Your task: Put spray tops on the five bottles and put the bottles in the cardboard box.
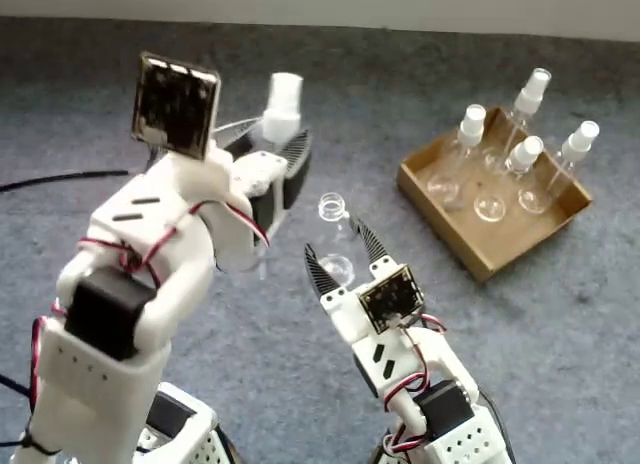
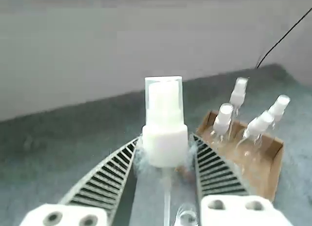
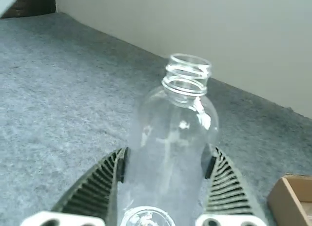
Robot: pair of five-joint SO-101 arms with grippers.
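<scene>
My left gripper (image 1: 275, 144) is raised at centre left, shut on a white spray top (image 1: 283, 102) with its thin dip tube hanging down. From the left wrist, the spray top (image 2: 165, 131) stands upright between the fingers (image 2: 114, 175). My right gripper (image 1: 337, 240) sits lower, just right of it, shut on an upright clear bottle (image 1: 333, 219) whose neck is uncapped. The right wrist view shows this bottle (image 3: 175, 133) gripped at its body. The cardboard box (image 1: 445, 224) lies at the right with several capped bottles (image 1: 525, 154) standing in it.
Grey carpet (image 1: 560, 334) covers the table. A black cable (image 1: 60, 179) runs in from the left edge. The box (image 2: 270, 172) with its bottles stands beyond the left gripper, and a corner of the box (image 3: 292, 199) shows beside the right gripper.
</scene>
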